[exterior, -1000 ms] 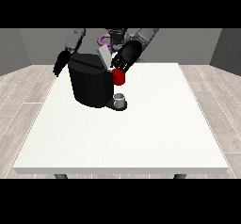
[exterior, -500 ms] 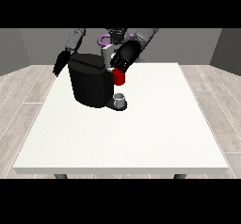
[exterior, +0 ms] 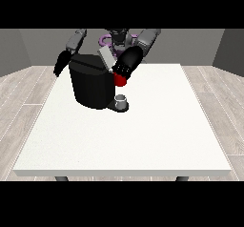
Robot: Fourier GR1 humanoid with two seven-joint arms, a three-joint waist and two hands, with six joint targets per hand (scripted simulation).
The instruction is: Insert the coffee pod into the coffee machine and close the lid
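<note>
Nearest the camera is the wide bare front of the white table [exterior: 128,140], with nothing of mine reaching that far. Farther back, left of the table's middle, stands the black coffee machine [exterior: 90,83]. A small grey cup [exterior: 122,100] sits on the machine's base at its right side, and I cannot tell whether this grey thing has anything to do with the pod. Just above the cup is a red thing at the machine [exterior: 121,80], tucked under my hand at the view's right [exterior: 126,65]. That hand is lowered onto the machine's upper right corner, touching or just beside the grey lid [exterior: 106,58], which stands tilted up and open. Whether its fingers are apart or together I cannot tell. The coffee pod itself does not plainly show. Farther left, my hand at the view's left [exterior: 61,64] hangs past the machine's far left edge, pointing down, its fingers looking straight and holding nothing.
</note>
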